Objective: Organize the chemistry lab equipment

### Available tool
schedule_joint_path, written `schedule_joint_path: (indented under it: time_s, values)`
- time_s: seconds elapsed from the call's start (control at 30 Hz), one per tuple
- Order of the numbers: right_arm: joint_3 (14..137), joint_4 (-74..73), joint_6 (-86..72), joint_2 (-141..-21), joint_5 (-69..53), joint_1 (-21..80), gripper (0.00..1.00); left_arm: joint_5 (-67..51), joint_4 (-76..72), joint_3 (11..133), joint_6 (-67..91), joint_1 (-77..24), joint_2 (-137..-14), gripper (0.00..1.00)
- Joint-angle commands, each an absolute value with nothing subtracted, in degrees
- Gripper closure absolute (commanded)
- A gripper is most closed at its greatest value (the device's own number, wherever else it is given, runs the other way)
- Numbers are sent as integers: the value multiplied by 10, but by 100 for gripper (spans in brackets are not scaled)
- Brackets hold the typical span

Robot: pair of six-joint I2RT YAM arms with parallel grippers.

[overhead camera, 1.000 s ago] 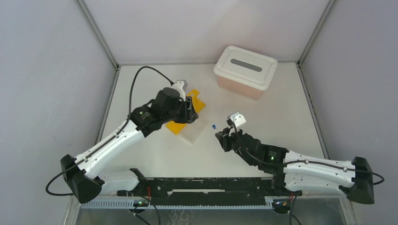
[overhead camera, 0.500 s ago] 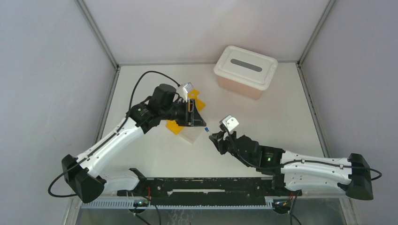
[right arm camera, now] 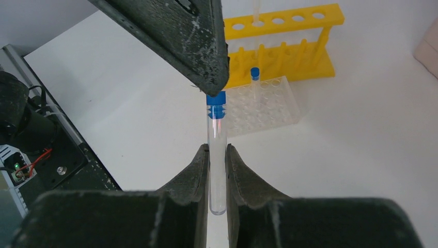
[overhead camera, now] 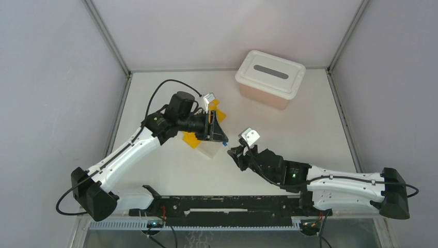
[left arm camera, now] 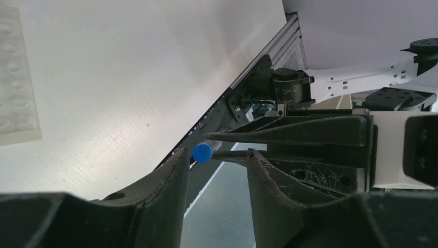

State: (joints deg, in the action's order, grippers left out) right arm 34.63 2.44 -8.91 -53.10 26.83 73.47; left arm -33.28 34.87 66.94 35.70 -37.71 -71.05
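Above the middle of the table [overhead camera: 310, 129], the right gripper [right arm camera: 217, 155] is recorded clamped on a blue-capped clear tube [right arm camera: 216, 129]. The tube is gripped along its lower body, its rounded bottom lying back between the fingers [right arm camera: 199, 175] and its blue cap pointing away from the wrist. The left gripper [left arm camera: 217, 155] is met at that cap with its jaws apart and nothing gripped. In the left wrist view the cap is seen in the gap, just beside one finger. In the right wrist view that finger's tip is placed right at the cap, but contact cannot be told. Just beyond the two grippers, the small clear grid rack [right arm camera: 263, 103] is noted flat on the table. A second blue-capped tube [right arm camera: 254, 82] is stood upright in one of its cells. The yellow tube rack [right arm camera: 289, 57] is set directly behind the grid rack, touching or nearly so, and a thin clear dropper [right arm camera: 255, 10] is seen rising from one of its round holes. At the back of the table, right of centre and well apart from the racks, the pink tub [overhead camera: 258, 95] is found closed under its white lid [overhead camera: 289, 85].
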Motion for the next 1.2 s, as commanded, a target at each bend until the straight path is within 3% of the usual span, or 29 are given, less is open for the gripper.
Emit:
schedule_joint_path:
  time_s: [0.0,0.4,1.17]
  values:
    - [375,54,-75,-522,265,747,94,-349,345,662,340,-368,-713,51]
    - [390,60,-62,-533,262,752,94,-362,338,654,337,-367,-721,54]
    - [402,70,-63,-559,233,719,94,-372,351,626,319,-367,-697,69]
